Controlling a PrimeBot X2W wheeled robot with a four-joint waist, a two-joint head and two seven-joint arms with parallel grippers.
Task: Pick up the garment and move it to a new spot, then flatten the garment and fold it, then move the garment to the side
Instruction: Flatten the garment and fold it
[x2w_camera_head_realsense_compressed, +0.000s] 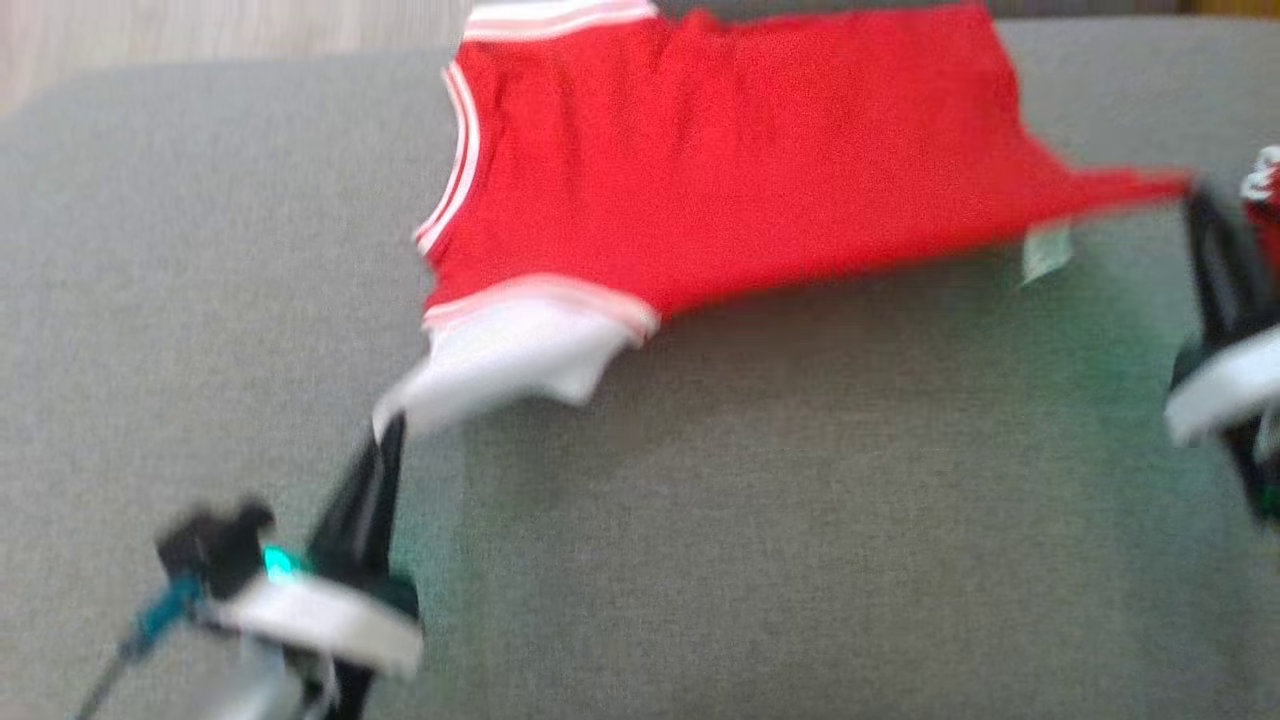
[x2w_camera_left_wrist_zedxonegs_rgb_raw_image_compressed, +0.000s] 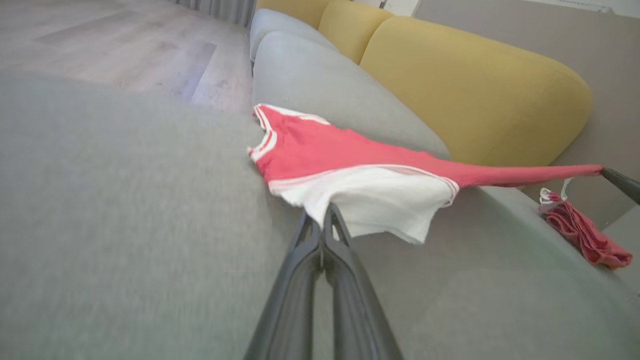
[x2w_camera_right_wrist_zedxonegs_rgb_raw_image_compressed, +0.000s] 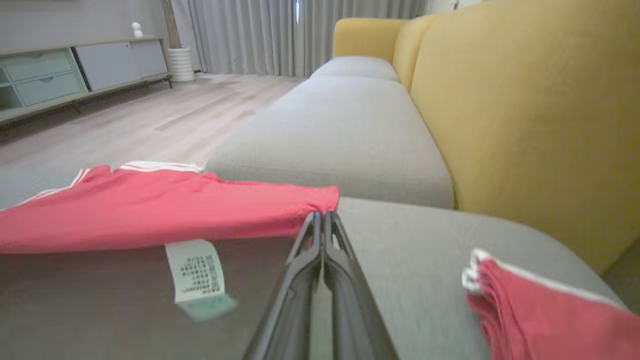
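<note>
Between the two pincers the garment (x2w_camera_head_realsense_compressed: 740, 160) is hanging stretched over the grey cushion (x2w_camera_head_realsense_compressed: 800, 520). Its near edge is lifting clear and throwing a shadow, while its far end seems to be lying on the fabric.

The left pincer (x2w_camera_head_realsense_compressed: 392, 425) is clamping its fingers tight on the very corner of the white panel (x2w_camera_head_realsense_compressed: 510, 350), which is sagging just beyond its tips. The right pincer (x2w_camera_head_realsense_compressed: 1195, 195) is pinching shut on a red corner that is being drawn out into a thin point. A label (x2w_camera_right_wrist_zedxonegs_rgb_raw_image_compressed: 195, 270) is dangling just beside those tips, on the side facing the left pincer. On the outer side of the right pincer, close by, a red cloth (x2w_camera_right_wrist_zedxonegs_rgb_raw_image_compressed: 540, 310) is lying bunched on the cushion.

Both grips are biting only on small bits of fabric at the fingertips, so the main danger is a corner slipping free if the pincers are pulling further apart. The tapered red corner looks the likelier one to go. One lost corner would be leaving the garment crumpled, not flat.

The left pincer may be gripping only one layer, which would be letting the rest droop and fold under on landing. A sweep towards the right pincer's outer side would risk dragging the red cloth along.
</note>
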